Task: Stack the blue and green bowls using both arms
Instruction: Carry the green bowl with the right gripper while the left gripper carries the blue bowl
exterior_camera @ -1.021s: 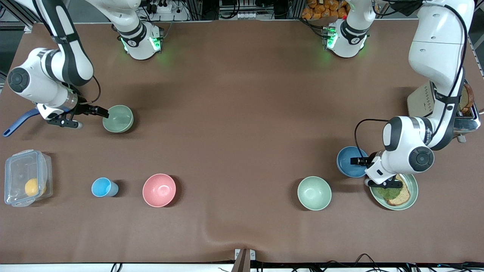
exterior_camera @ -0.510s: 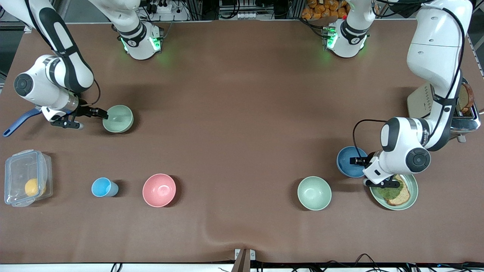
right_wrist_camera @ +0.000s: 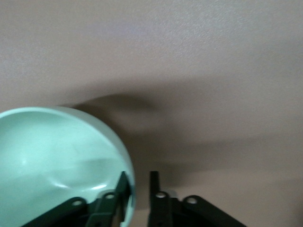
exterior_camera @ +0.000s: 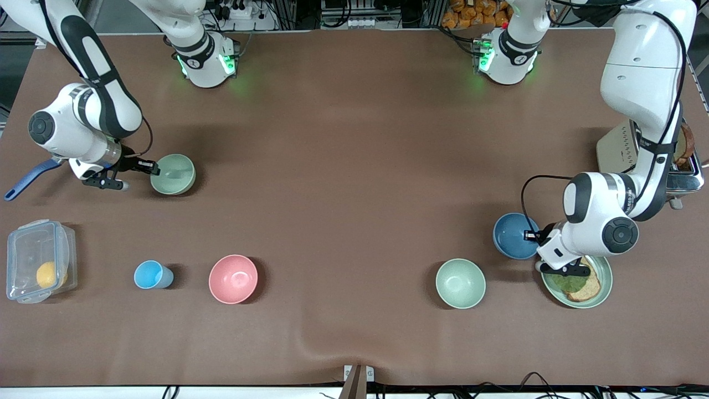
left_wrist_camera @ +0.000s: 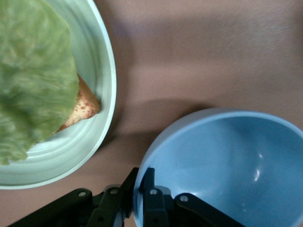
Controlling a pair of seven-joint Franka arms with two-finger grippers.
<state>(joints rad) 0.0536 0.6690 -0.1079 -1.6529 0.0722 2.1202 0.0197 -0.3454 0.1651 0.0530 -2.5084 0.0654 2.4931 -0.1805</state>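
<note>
The blue bowl [exterior_camera: 514, 235] sits toward the left arm's end of the table, beside the green plate. My left gripper [exterior_camera: 533, 236] is at its rim. In the left wrist view the left gripper [left_wrist_camera: 140, 176] has one finger inside and one outside the blue bowl [left_wrist_camera: 222, 161], pinched on the rim. The pale sage green bowl [exterior_camera: 173, 174] sits toward the right arm's end. My right gripper [exterior_camera: 148, 165] is at its rim. In the right wrist view the right gripper [right_wrist_camera: 139, 178] is open astride the rim of the green bowl [right_wrist_camera: 57, 161], with a gap at the outer finger.
A mintier green bowl [exterior_camera: 460, 283] stands nearer the camera than the blue bowl. The green plate [exterior_camera: 607, 282] holds toast and lettuce. A pink bowl [exterior_camera: 233, 279], a light-blue cup [exterior_camera: 152, 275] and a clear lidded box [exterior_camera: 39, 260] stand nearer the camera. A toaster [exterior_camera: 615, 147] is at the left arm's end.
The right gripper has settled lower at the green bowl's rim. The left gripper has settled slightly lower at the blue bowl's rim, and the bowl has hardly shifted.
</note>
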